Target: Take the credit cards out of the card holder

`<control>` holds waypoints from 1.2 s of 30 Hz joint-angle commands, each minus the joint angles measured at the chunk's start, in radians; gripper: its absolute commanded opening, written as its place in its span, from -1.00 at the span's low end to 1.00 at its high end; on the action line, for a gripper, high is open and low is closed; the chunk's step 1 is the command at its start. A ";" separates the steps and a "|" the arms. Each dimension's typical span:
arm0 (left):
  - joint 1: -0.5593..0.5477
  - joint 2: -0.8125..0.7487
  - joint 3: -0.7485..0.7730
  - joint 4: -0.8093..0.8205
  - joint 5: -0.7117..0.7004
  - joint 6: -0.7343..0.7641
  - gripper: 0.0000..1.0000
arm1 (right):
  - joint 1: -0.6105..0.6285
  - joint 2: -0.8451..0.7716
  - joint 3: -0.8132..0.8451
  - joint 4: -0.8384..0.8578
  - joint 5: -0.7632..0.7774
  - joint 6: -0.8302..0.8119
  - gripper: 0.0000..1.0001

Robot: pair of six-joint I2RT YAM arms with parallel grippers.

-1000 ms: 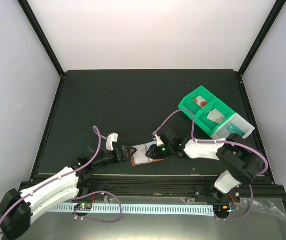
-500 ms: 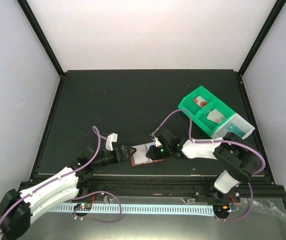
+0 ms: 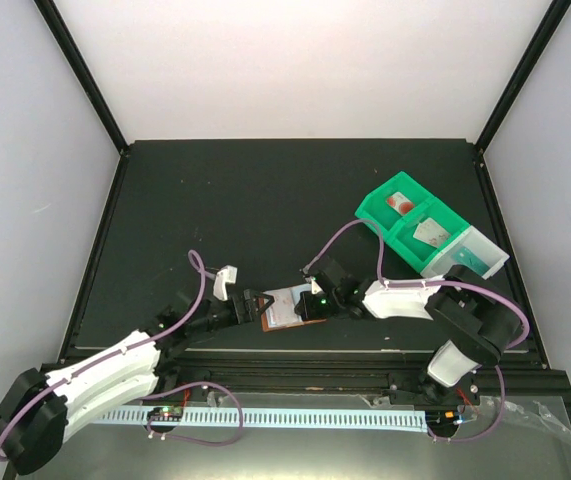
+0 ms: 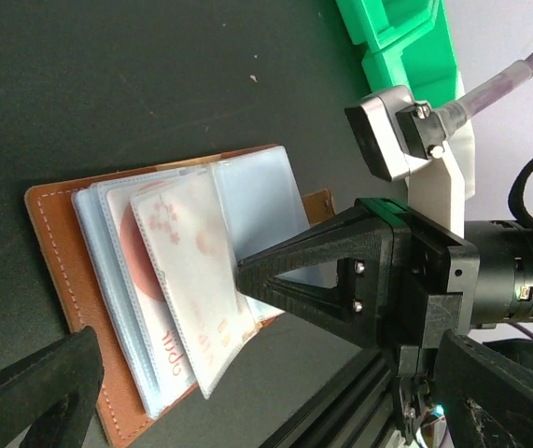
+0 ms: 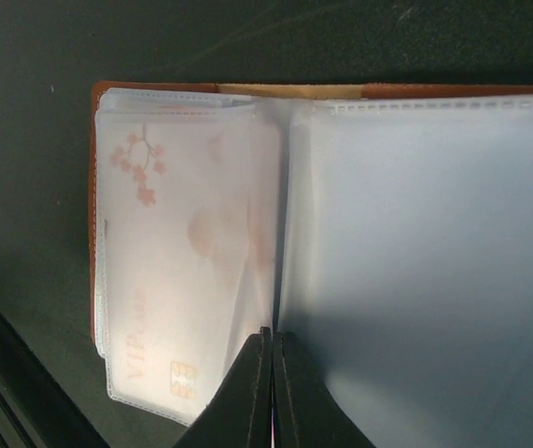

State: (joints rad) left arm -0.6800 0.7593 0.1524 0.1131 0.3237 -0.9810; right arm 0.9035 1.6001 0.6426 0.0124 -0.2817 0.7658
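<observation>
Edging further over the open card holder (image 4: 49, 224), the right gripper (image 5: 269, 338) has closed; its jaws meet at a sleeve (image 5: 415, 243) edge, the blossom card (image 5: 168, 261) just left of them, grip uncertain. With jaws apart, the left gripper (image 3: 256, 306) flanks the holder's end: it should pin the leather, then the right pulls slowly.

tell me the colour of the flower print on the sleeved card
Pinkish red on the white card, clearest in the right wrist view.

Matte black rectangular tabletop (image 3: 265, 200), centre of frame. Plain pale white panel walls (image 3: 305, 60) at top, left and right. Two black corner struts (image 3: 81, 75), upper left and upper right. Light is even, diffuse.
</observation>
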 commanded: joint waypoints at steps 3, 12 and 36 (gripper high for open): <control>0.006 0.049 -0.013 0.132 0.052 -0.032 0.98 | 0.011 0.030 -0.028 0.051 -0.008 0.025 -0.93; 0.006 0.123 -0.025 0.256 0.072 -0.050 0.98 | 0.011 0.032 -0.038 0.079 -0.025 0.039 -0.94; 0.006 0.453 0.017 0.507 0.097 -0.079 0.98 | 0.011 0.033 -0.043 0.093 -0.033 0.042 -0.96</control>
State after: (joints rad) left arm -0.6800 1.1843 0.1368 0.5480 0.4126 -1.0630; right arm 0.9058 1.6173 0.6125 0.1127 -0.3134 0.8104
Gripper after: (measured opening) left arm 0.989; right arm 0.023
